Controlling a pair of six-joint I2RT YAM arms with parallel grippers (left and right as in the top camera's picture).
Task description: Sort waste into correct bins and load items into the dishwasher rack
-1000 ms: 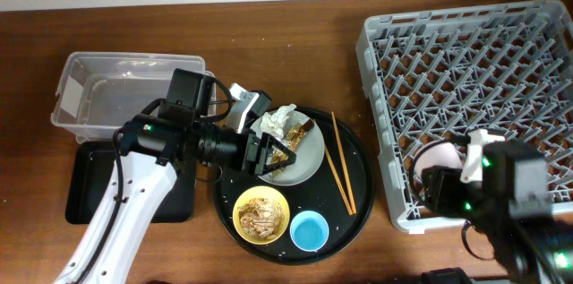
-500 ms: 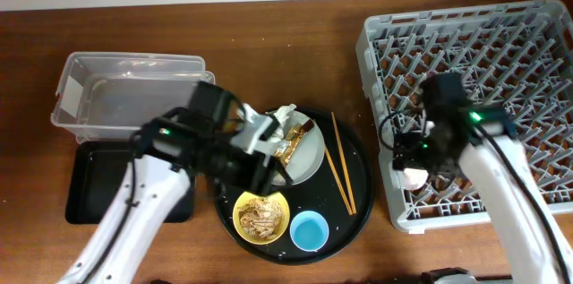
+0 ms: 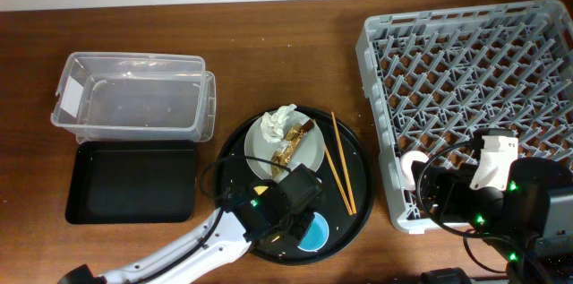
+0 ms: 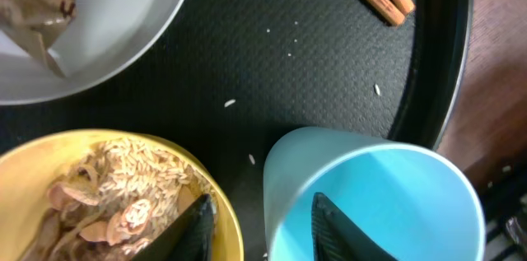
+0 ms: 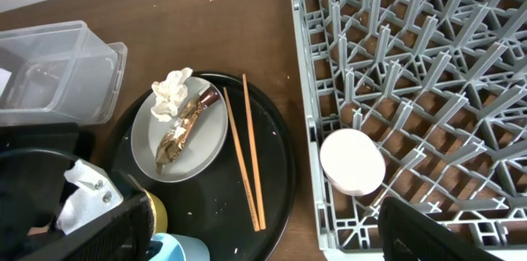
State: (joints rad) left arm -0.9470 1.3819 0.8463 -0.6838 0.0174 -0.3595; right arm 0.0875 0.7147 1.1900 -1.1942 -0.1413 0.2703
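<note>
Chopsticks (image 3: 343, 161): long axis near-far, slightly diagonal.

Plate (image 3: 311, 151) holds napkin (image 3: 278, 123) & wrapper (image 3: 292, 143); chopsticks (image 3: 340, 163) beside. Scraps (image 4: 99, 187) in yellow bowl (image 4: 107, 136), near blue cup (image 4: 370, 203). White cup (image 5: 352, 162) in rack (image 5: 412, 47).

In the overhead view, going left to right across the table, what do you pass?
clear tub → plate → chopsticks → dishwasher rack
</note>
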